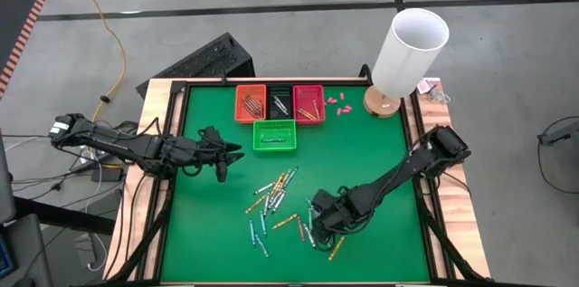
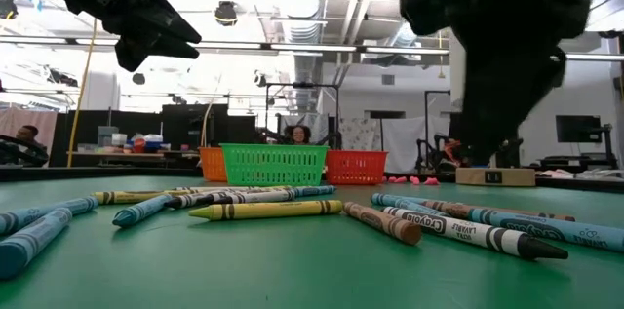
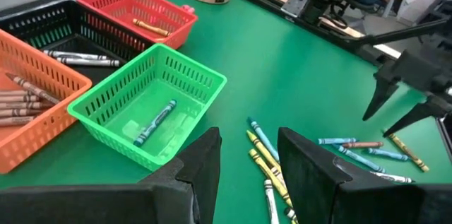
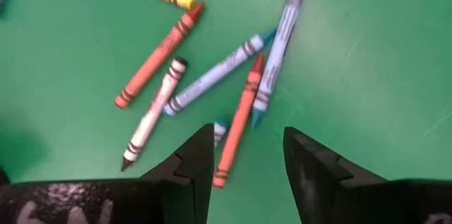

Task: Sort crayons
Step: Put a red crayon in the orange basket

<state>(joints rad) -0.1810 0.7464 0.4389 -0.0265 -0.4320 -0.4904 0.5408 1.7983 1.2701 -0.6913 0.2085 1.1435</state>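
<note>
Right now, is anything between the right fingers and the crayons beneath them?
Nothing visible. The right gripper hangs open directly over a loose cluster of crayons on the green mat, an orange one between its fingers; more crayons lie to the left of them.

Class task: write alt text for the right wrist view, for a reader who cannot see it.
The right gripper, open, hangs over loose crayons on a green table. An orange crayon lies nearest between its fingers, with blue, white and yellow ones fanned around.
</note>
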